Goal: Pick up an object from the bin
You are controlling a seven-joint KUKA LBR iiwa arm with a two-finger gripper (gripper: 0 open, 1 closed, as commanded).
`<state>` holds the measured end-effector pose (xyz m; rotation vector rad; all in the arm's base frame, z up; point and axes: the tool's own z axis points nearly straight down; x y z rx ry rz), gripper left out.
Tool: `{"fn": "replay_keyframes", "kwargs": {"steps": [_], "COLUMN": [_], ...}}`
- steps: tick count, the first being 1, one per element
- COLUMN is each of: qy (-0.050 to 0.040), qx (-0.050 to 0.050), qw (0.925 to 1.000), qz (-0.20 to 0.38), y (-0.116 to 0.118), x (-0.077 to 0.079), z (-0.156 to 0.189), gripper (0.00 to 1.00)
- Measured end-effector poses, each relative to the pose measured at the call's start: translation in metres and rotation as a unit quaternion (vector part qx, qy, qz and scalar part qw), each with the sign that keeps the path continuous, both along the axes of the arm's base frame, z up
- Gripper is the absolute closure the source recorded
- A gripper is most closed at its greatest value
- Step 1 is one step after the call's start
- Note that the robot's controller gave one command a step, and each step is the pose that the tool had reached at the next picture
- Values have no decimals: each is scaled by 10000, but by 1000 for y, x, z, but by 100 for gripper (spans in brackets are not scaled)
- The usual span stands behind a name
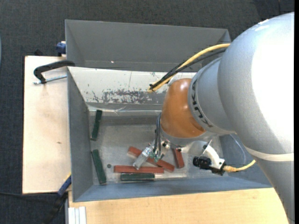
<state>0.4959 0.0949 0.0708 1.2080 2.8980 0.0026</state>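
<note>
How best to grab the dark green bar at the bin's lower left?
Probably grip the dark green bar mid-length across its narrow width, coming from above: it lies flat, long, thin. It hugs the bin's left wall, so clearance looks tight.

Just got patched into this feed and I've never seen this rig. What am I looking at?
One camera looks down on a grey metal bin from above, slightly from the side. The big pale shape on the right is the robot arm, with an orange cover on its wrist. Its gripper is down near the bin floor, over a small cluster of reddish-brown bars. Dark green bars lie by the left wall and along the near edge. I cannot tell whether it holds anything.
</note>
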Motion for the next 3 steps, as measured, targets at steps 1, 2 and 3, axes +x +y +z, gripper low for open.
{"fn": "replay_keyframes", "kwargs": {"steps": [1,2,3], "qy": [-5,-13,5], "qx": [3,2,0], "qw": [10000,10000,10000], "qz": [2,-6,3], "y": [1,0,0], "x": [0,1,0], "z": [0,1,0], "gripper": [100,0,100]}}
